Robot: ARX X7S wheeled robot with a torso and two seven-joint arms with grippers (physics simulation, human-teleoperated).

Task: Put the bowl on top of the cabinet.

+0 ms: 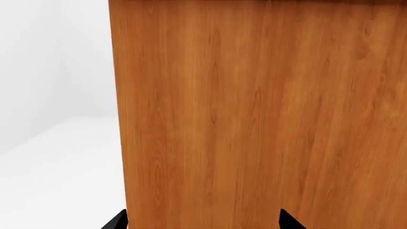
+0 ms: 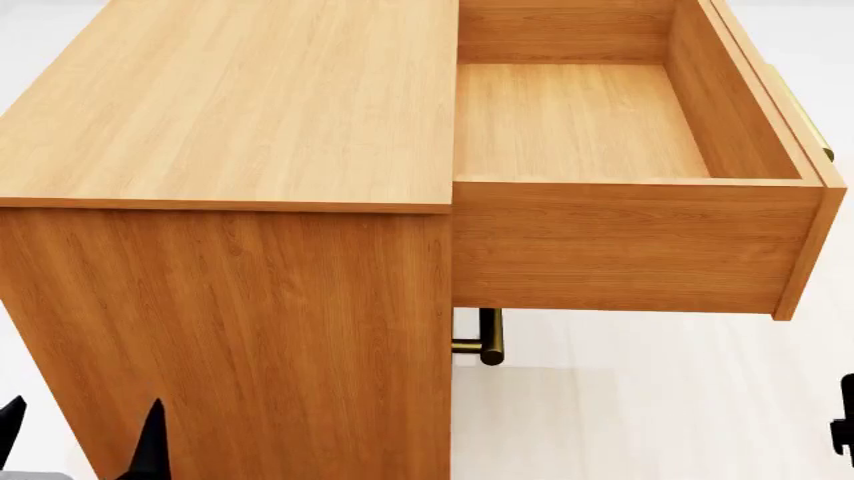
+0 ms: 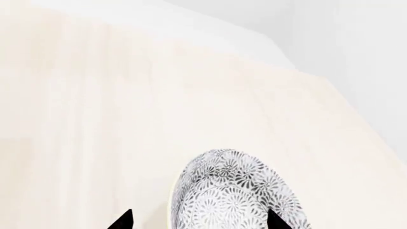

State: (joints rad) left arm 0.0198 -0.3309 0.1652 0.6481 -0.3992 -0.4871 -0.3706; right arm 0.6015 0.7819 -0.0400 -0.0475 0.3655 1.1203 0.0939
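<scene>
The bowl [image 3: 232, 198], white with a dense grey floral pattern and a pale rim, shows only in the right wrist view, lying on a pale floor. My right gripper [image 3: 200, 224] stands open around it. One fingertip overlaps the bowl's side, and the other is apart from the rim. The bowl is out of the head view. The cabinet [image 2: 227, 110] fills the head view, with a flat bare top. My left gripper [image 2: 78, 430] is open low beside the cabinet's side panel [image 1: 254, 119], with nothing between its fingers [image 1: 289, 222].
The cabinet's box drawer [image 2: 627, 240] is pulled far out to the right, and nothing is in it. A brass bar handle [image 2: 489, 340] shows under it. A dark piece of my right arm [image 2: 843, 420] is at the right edge. White floor [image 1: 57, 181] lies beside the cabinet.
</scene>
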